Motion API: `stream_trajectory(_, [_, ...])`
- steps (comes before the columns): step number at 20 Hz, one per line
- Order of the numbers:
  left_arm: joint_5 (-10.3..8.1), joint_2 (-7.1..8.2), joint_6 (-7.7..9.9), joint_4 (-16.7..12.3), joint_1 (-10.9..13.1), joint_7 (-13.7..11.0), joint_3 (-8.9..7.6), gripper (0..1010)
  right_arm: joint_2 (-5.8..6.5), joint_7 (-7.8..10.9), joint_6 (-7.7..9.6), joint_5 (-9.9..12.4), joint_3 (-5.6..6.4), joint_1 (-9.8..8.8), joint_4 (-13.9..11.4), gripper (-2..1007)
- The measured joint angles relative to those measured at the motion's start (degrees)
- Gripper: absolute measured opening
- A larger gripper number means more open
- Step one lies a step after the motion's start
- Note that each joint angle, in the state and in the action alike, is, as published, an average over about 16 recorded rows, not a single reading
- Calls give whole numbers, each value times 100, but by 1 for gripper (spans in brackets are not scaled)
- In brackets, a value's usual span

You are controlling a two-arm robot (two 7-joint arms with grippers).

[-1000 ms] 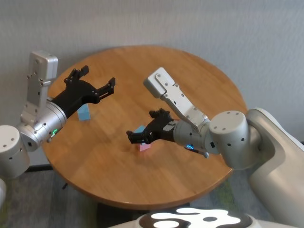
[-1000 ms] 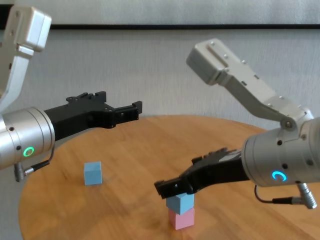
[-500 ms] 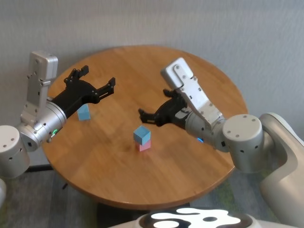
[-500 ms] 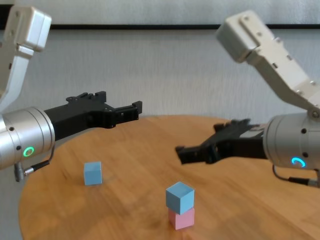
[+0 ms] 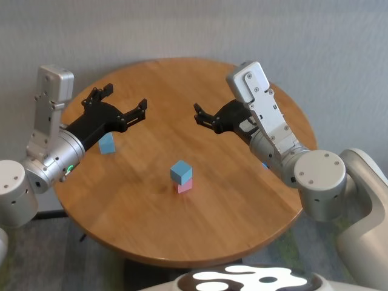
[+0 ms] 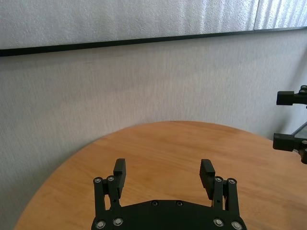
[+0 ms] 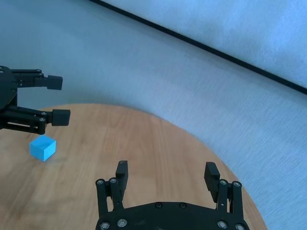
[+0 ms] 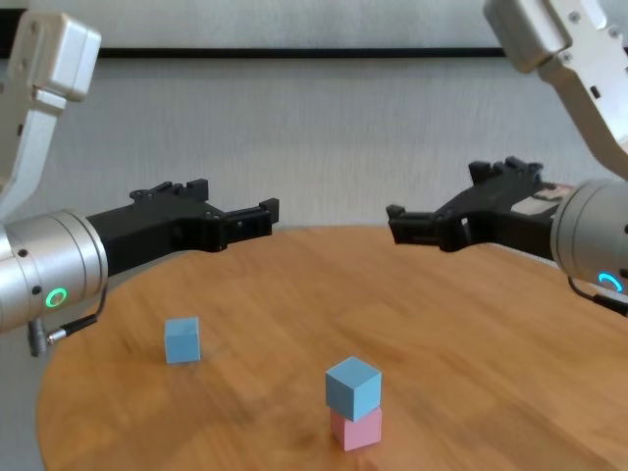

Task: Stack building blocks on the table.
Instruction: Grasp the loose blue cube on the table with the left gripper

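On the round wooden table [image 5: 145, 224] a light blue cube [image 5: 180, 171] rests on a pink cube [image 5: 182, 187], slightly turned; the chest view shows the same blue cube [image 8: 353, 386] and pink cube [image 8: 355, 430]. A second light blue cube [image 5: 107, 143] lies alone at the table's left, under my left arm. My right gripper [image 5: 204, 116] hangs open and empty above the table, behind and to the right of the stack. Over the left side my left gripper [image 5: 125, 99] hovers open and empty.
A grey wall rises close behind the table's far edge. The two grippers face each other across the table's middle, with the left gripper's fingers [image 7: 53, 98] showing far off in the right wrist view near the lone blue cube [image 7: 42, 147].
My right gripper has let go of the blue cube on the pink one, then risen and drawn back to the right. The left arm has stayed still.
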Motion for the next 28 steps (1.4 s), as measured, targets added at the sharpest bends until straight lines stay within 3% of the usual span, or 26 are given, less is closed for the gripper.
stream_trajectory(5, [0,0,0,0,0,0,0,1000,-101,-177,-273,-124,121,-32,70,1005])
stream_trajectory(12, [0,0,0,0,0,0,0,1000,-207,-150,-490,-178,202,18,279,1005])
stream_trajectory(21, [0,0,0,0,0,0,0,1000,-238,-2,-601,-153,204,107,476,1005])
stream_trajectory(28, [0,-1,0,0,0,2,-1,1000,-232,-26,-577,-146,196,106,467,1005])
